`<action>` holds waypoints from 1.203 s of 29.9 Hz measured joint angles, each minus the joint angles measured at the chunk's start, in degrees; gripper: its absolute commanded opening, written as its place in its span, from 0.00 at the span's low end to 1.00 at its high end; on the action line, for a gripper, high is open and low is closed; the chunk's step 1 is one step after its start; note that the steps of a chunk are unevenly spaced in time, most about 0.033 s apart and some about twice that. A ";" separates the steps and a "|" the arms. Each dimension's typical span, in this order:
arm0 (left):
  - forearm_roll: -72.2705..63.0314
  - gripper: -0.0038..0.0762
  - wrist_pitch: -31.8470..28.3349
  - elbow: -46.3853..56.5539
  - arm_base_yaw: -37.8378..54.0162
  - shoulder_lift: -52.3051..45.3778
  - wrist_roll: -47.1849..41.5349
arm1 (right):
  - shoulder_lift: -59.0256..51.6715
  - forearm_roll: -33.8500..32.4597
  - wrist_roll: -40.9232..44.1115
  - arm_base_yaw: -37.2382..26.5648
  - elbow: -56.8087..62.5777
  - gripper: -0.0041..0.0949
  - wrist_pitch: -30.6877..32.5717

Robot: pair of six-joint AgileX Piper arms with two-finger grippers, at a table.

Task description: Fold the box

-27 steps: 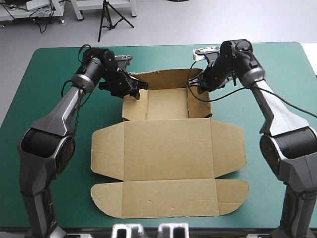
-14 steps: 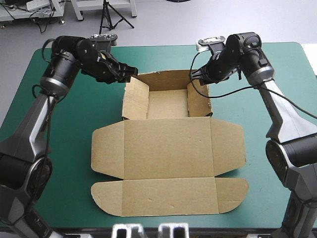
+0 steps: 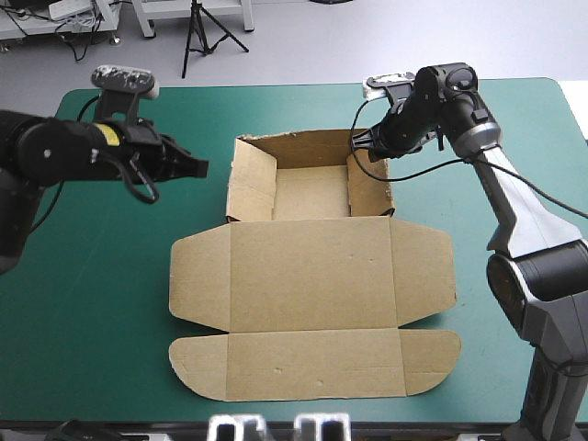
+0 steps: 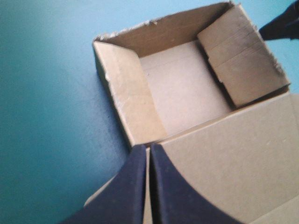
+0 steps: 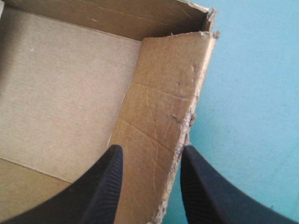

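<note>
Box of brown board is seen lying in the middle of the table on the teal-green cover, partly formed. At its far end a tray is raised, with a far wall, a left wall and a right wall standing. The lid and its long tuck flap are spread flat toward the table's near edge. The right gripper is placed at the tray's far right corner. In its wrist view its black fingers are spread astride the right wall, one over the tray floor and one over the cover outside; whether either presses the board cannot be told. The left gripper is held over bare cover near the left wall, clear of it, with its fingers pressed together into one point and nothing between them. The step in hand is judged to be the setting of the side walls, which both appear to lean slightly inward. The next move would seem to call for the right wall to be pinched and squared, or else left by a straight rise so that it is not dragged over. Broad bare cover is available on both sides of the box. Less room is left behind the tray, and the tuck flap lies close to the near edge.
</note>
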 measured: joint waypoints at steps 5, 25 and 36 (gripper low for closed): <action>3.43 0.04 0.00 12.08 0.00 -9.67 0.38 | 2.81 -0.25 0.12 0.00 0.00 0.42 0.00; 6.35 0.04 0.00 30.10 0.00 -32.94 -1.66 | 8.62 3.53 0.45 -1.56 -0.07 0.03 -0.06; 7.41 0.04 0.00 37.62 0.00 -39.34 -1.73 | 6.12 3.38 -1.34 -6.32 -0.12 0.03 0.04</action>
